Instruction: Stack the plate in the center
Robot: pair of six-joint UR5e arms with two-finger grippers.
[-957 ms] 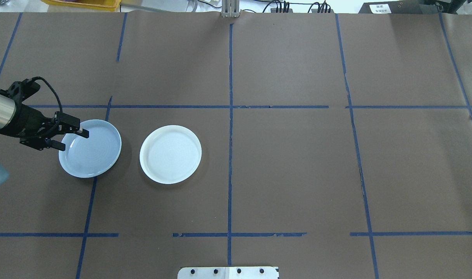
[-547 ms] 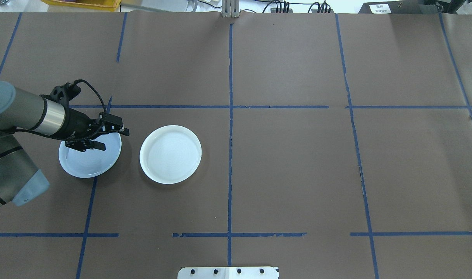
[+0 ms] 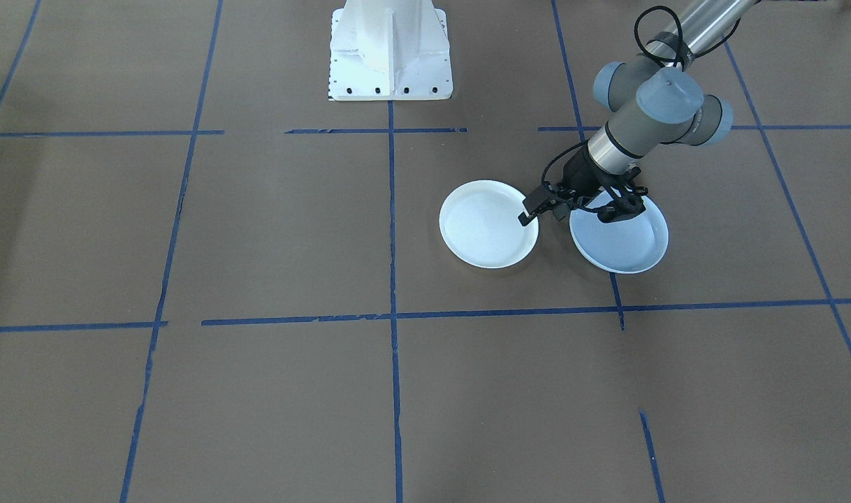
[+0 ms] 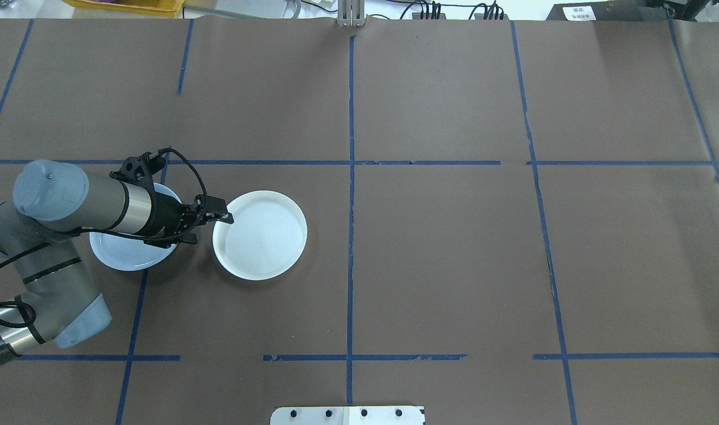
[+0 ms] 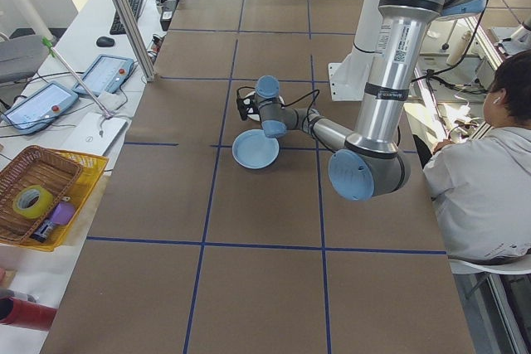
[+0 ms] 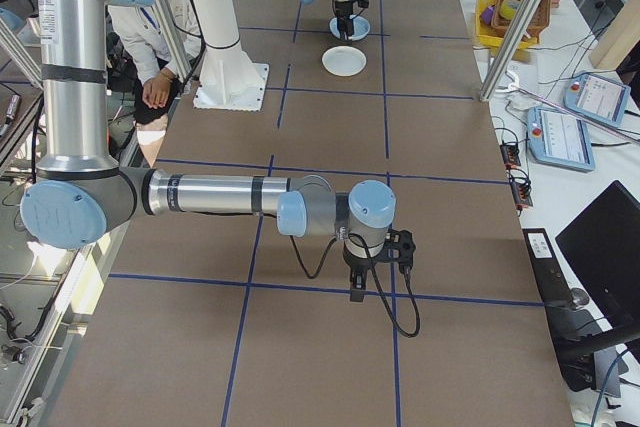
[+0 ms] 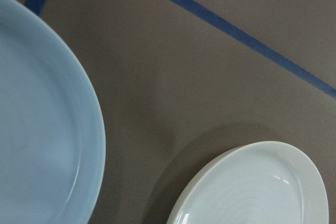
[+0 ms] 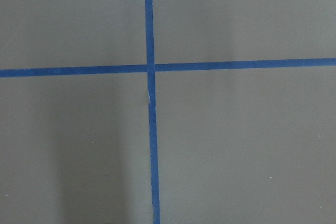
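A pale blue plate (image 4: 120, 257) lies on the table's left side; its inside (image 7: 42, 129) looks smooth in the left wrist view. Beside it, apart from it, lies a white plate (image 4: 262, 236) with faint rings (image 7: 257, 192). My left gripper (image 4: 209, 229) is open and holds nothing. It hangs low over the gap between the two plates (image 3: 569, 216), one finger over the white plate's near rim, the other over the blue plate's edge. My right gripper (image 6: 375, 282) shows only in the exterior right view, high over bare table far from both plates; I cannot tell if it is open or shut.
Blue tape lines (image 4: 350, 177) divide the brown table cover into squares. The robot's white base (image 3: 389, 49) stands at the near edge. A seated person (image 5: 489, 180) is beside the table. A yellow basket (image 5: 41, 196) and tablets lie off the far side.
My left arm has swung to the right, from over the blue plate's left rim across it to the gap before the white plate. The gripper stayed open. Neither plate moved.
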